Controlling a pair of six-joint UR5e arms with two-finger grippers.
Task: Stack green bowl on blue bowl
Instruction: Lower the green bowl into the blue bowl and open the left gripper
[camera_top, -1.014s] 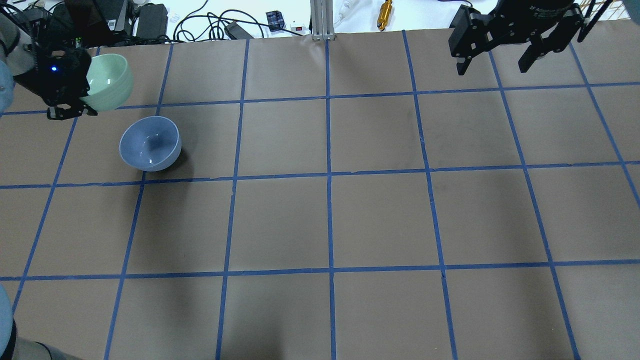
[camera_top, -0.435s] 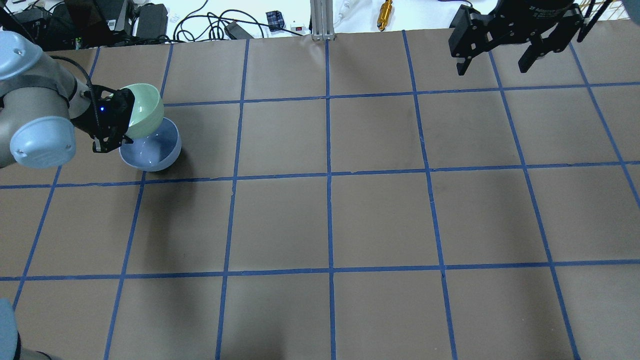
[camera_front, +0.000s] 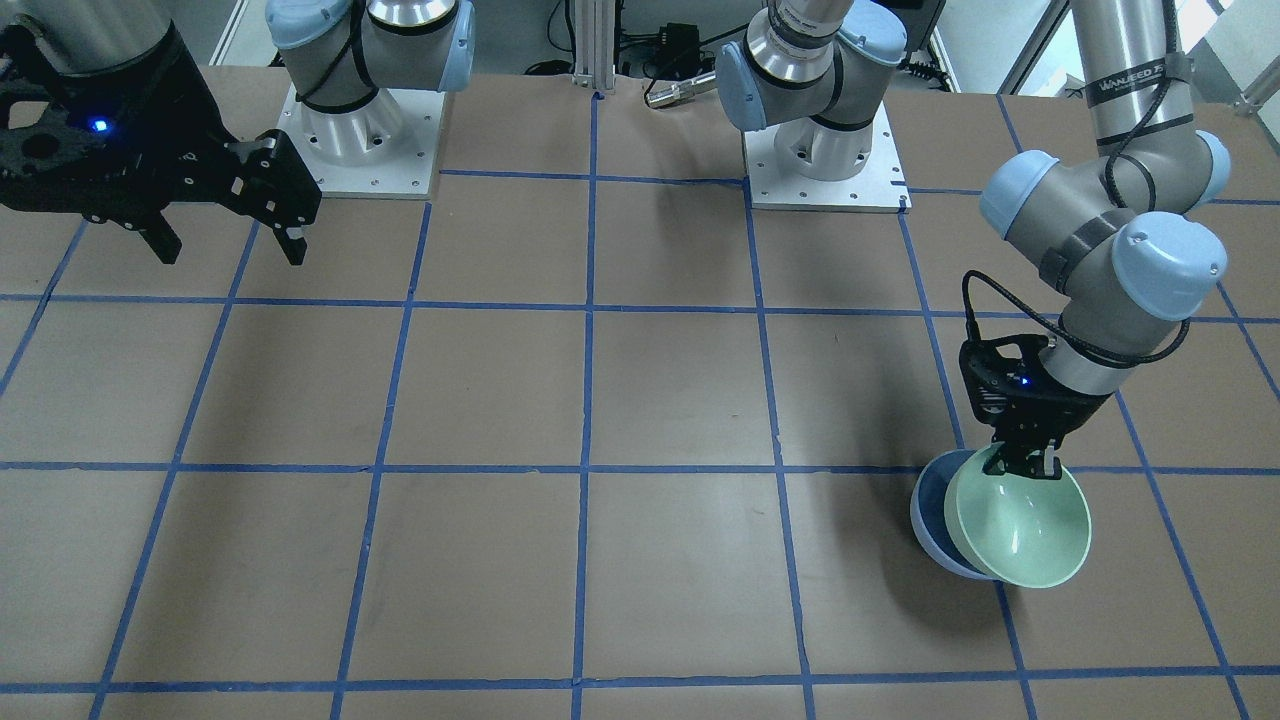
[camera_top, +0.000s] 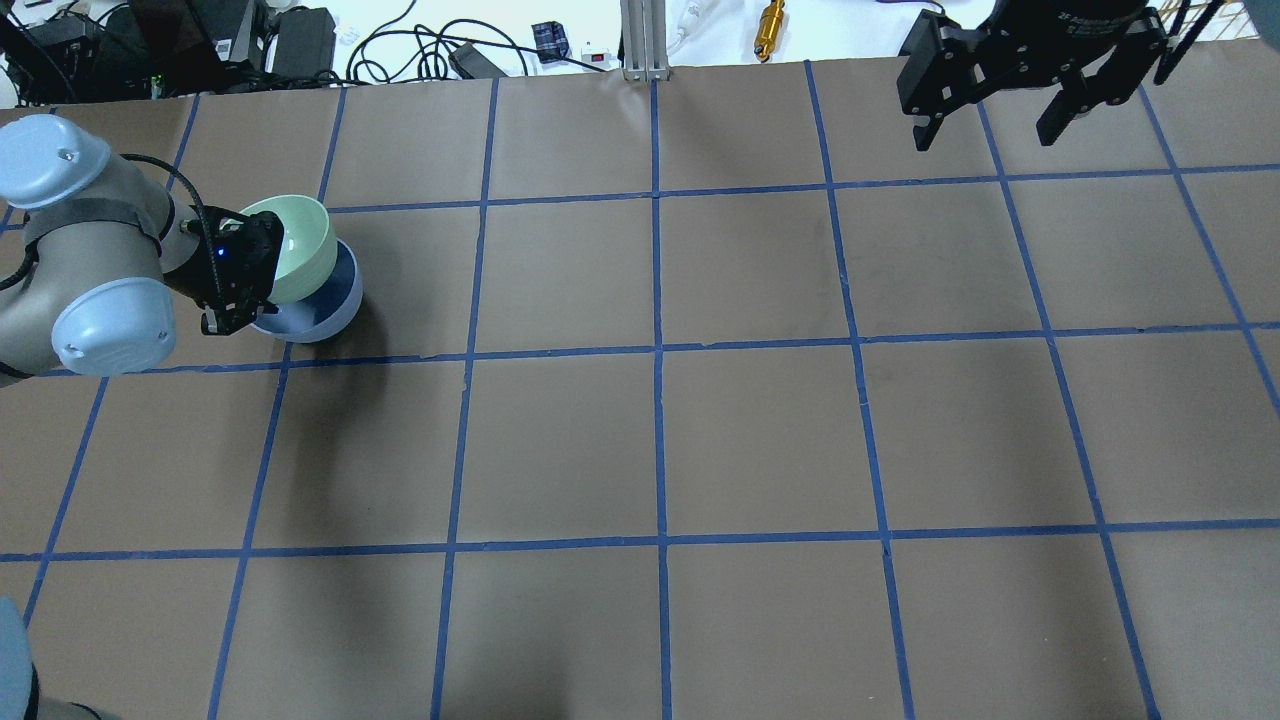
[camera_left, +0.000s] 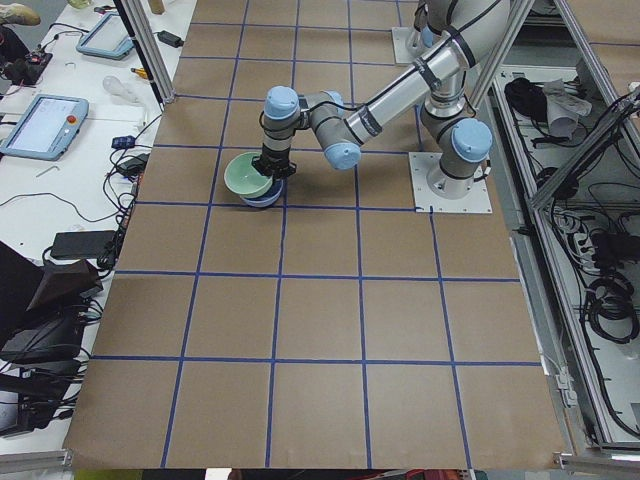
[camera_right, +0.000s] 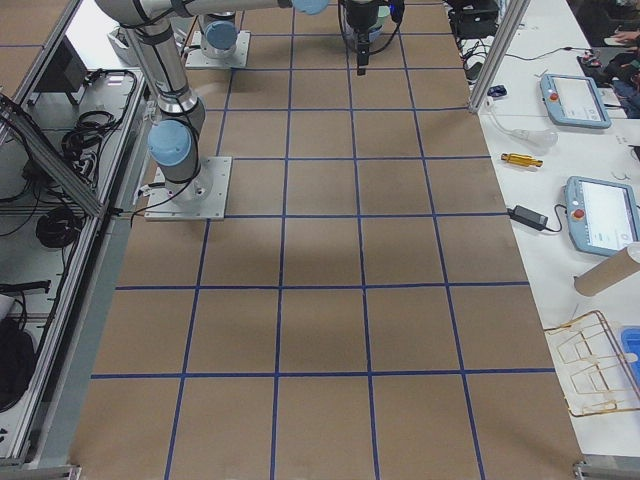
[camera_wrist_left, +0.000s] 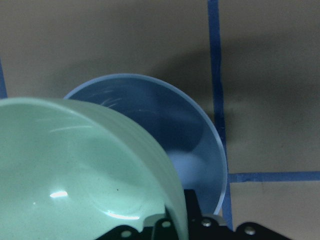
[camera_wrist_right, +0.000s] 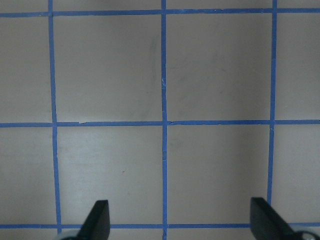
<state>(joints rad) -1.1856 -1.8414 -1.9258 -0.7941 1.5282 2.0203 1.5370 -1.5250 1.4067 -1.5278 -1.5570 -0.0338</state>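
Note:
The green bowl (camera_top: 297, 243) is tilted and held by its rim in my left gripper (camera_top: 250, 298), which is shut on it. It hangs over the blue bowl (camera_top: 340, 298), overlapping its far rim; I cannot tell whether they touch. The front view shows the green bowl (camera_front: 1020, 530) covering most of the blue bowl (camera_front: 928, 508), with the left gripper (camera_front: 1030, 465) on its rim. The left wrist view shows the green bowl (camera_wrist_left: 75, 175) in front of the blue bowl (camera_wrist_left: 165, 125). My right gripper (camera_top: 985, 138) is open and empty, high at the far right.
The brown table (camera_top: 660, 440) carries a blue tape grid. Cables, power bricks and a brass part (camera_top: 770, 25) lie beyond the far edge. The right wrist view shows only bare grid between the open fingers (camera_wrist_right: 97, 220).
My left arm has carried the green bowl from the far left corner toward me and rightward, lowering it over the blue bowl. The right arm has not moved.

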